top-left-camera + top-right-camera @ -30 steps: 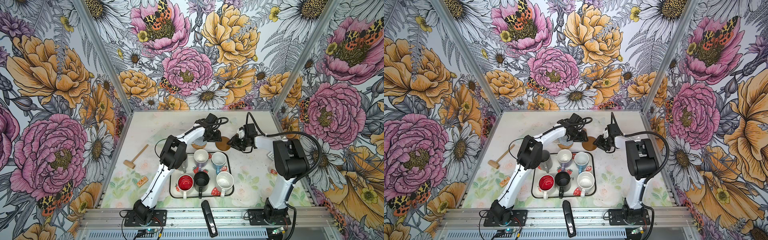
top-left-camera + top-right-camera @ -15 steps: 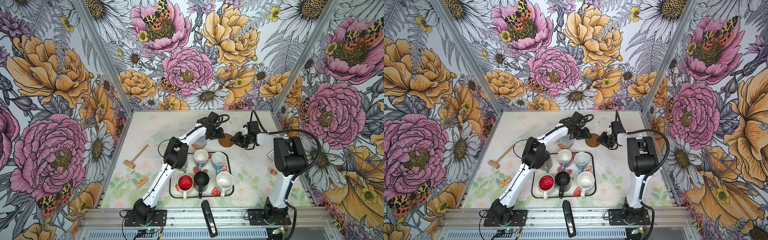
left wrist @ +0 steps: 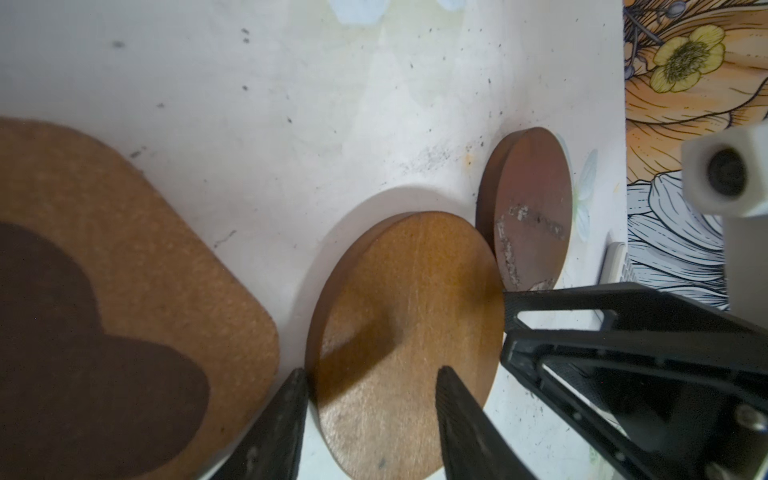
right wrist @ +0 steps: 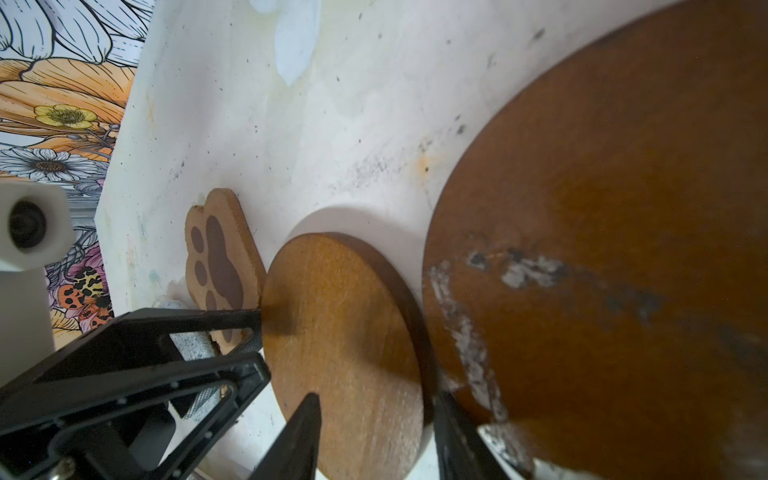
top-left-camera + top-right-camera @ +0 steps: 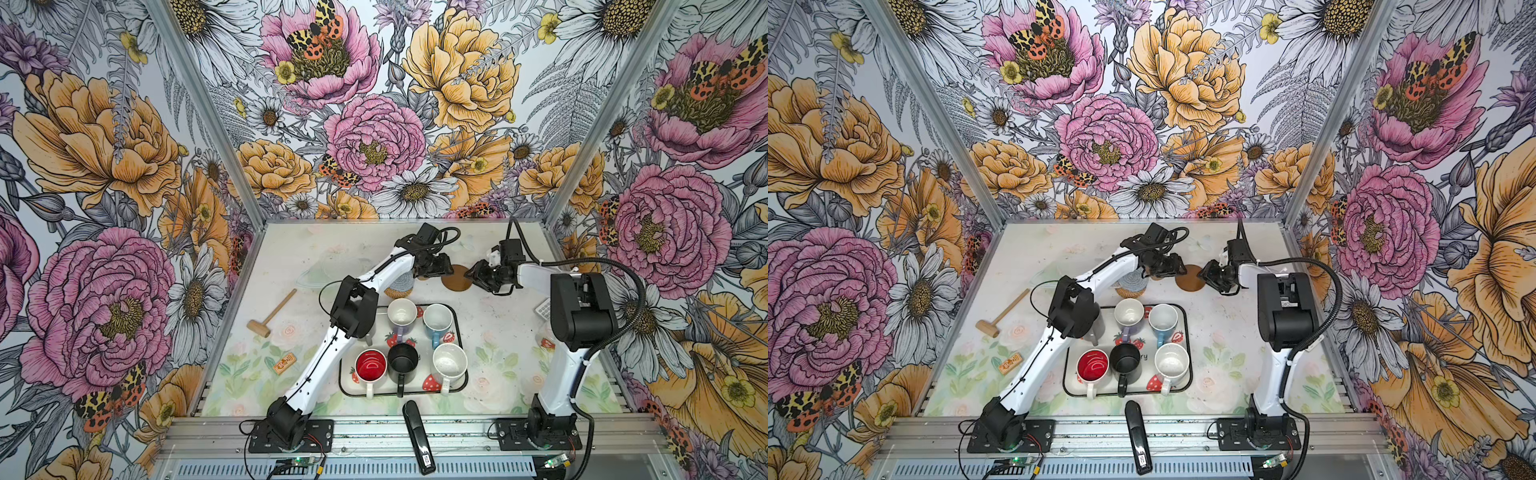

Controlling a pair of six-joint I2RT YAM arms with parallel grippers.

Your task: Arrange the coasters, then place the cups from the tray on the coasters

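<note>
A light brown disc coaster [image 5: 456,279] lies behind the tray [image 5: 460,332], between both grippers. My left gripper [image 3: 370,370] is open: one finger over the disc [image 3: 407,299], the other at its rim by the paw coaster [image 3: 124,270]. My right gripper [image 4: 376,397] is open at the opposite rim, next to a darker, scuffed disc [image 4: 602,228]. In both top views the grey-blue coaster [image 5: 402,283] sits on the rattan one [image 5: 1130,293]. Several cups stand in the tray, among them red-inside [image 5: 370,365], black [image 5: 402,358] and white [image 5: 449,362].
A wooden mallet [image 5: 272,313] and a small orange block [image 5: 284,362] lie at the left. A black stapler-like bar [image 5: 417,436] rests on the front rail. A small white keypad [image 5: 543,309] sits by the right arm. My left elbow [image 5: 353,307] hangs over the tray's left corner.
The brown disc has shifted slightly right and toward the back. Both grippers moved with it, staying at its opposite rims.
</note>
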